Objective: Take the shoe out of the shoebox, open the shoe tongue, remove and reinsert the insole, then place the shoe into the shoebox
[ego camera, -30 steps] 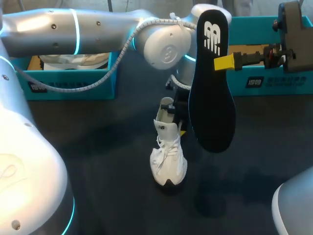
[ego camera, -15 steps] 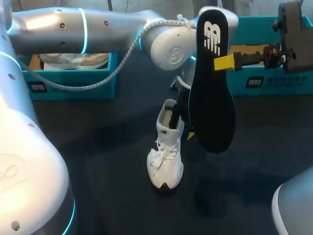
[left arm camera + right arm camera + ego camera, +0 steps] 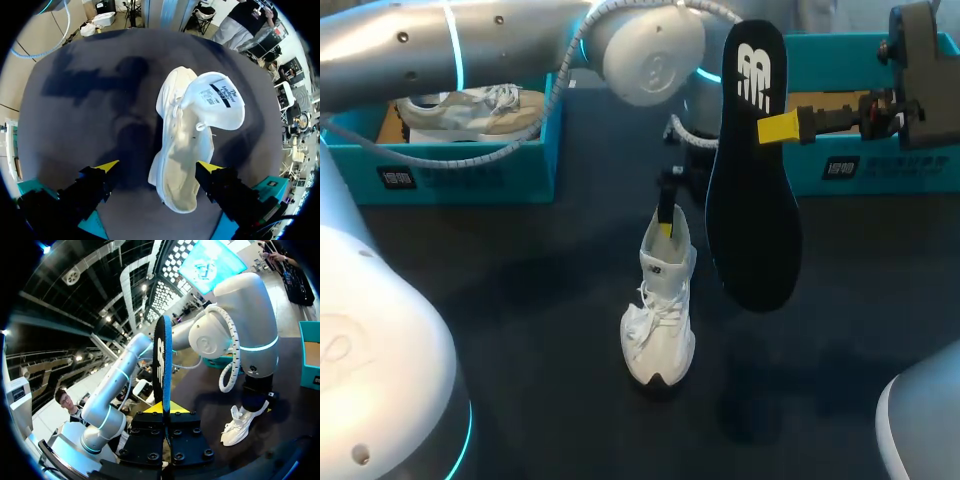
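Note:
A white shoe (image 3: pixel 658 312) stands on the dark table, toe toward the front edge. In the left wrist view the shoe (image 3: pixel 186 150) lies under the gripper with its tongue (image 3: pixel 216 98) folded forward and its inside bare. My left gripper (image 3: pixel 672 222) hangs just above the heel. This left gripper (image 3: pixel 159 167) is open, its fingertips (image 3: pixel 107 166) clear of the shoe on both sides. My right gripper (image 3: pixel 782 128) is shut on a black insole (image 3: pixel 752 190), held upright above the table. Seen edge-on, the insole (image 3: pixel 162 365) rises from the right gripper (image 3: pixel 164 409).
A teal shoebox (image 3: pixel 470 172) at the back left holds another pale shoe (image 3: pixel 470 108). A second teal shoebox (image 3: pixel 880 165) stands at the back right, behind my right gripper. My left arm (image 3: pixel 520 50) spans the back of the table.
My left gripper has opened, let go of the shoe's heel and risen. The shoe shifted slightly left and now stands on its own. The right gripper and insole have not moved.

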`<state>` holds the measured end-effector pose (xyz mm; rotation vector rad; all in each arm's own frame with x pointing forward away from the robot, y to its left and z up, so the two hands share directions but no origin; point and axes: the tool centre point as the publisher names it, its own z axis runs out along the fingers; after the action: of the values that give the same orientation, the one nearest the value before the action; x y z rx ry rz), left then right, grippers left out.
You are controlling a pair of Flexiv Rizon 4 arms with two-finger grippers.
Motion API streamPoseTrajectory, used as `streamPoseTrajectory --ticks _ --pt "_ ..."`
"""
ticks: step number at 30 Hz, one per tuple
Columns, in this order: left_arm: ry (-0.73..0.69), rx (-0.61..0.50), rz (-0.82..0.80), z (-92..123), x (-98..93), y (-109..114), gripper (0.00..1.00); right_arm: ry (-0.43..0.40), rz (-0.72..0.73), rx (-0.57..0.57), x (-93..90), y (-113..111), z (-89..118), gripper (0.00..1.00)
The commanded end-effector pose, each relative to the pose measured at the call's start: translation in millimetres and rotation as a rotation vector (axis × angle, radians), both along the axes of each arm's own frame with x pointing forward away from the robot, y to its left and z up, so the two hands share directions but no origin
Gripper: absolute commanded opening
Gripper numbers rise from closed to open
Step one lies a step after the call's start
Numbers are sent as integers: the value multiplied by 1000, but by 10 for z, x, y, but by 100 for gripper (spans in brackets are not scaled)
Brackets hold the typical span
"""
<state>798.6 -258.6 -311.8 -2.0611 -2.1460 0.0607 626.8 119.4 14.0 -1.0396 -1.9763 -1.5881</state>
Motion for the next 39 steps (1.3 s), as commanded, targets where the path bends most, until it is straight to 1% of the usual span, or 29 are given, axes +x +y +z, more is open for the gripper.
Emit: streamPoseTrajectory --ticks 1,6,12,15,22,24,29,31,37,39 --pt "-28 -39 17 170 54 92 100 3 3 -3 34 30 7 0" --pt "-84 -91 47 387 172 130 100 3 3 -3 34 30 7 0" --pt "-109 -142 67 602 296 241 100 3 3 -3 34 30 7 0" --pt "-118 -170 82 689 336 319 100 32 -40 9 140 -43 -12 0" --pt "-130 -300 103 942 365 506 100 91 -78 -16 451 -197 13 0" --pt "-137 -340 107 1025 364 549 100 133 -83 -25 545 -256 1 0" --pt "-119 -430 100 1215 334 669 100 188 -93 -37 752 -388 -8 0" --pt "-107 -433 95 1231 321 692 100 203 -97 -44 814 -424 -11 0" --pt "-107 -433 95 1231 321 692 100 306 -83 -84 1056 -515 -45 0" --pt "-107 -433 95 1231 321 692 100 322 -79 -94 1150 -537 -54 0"
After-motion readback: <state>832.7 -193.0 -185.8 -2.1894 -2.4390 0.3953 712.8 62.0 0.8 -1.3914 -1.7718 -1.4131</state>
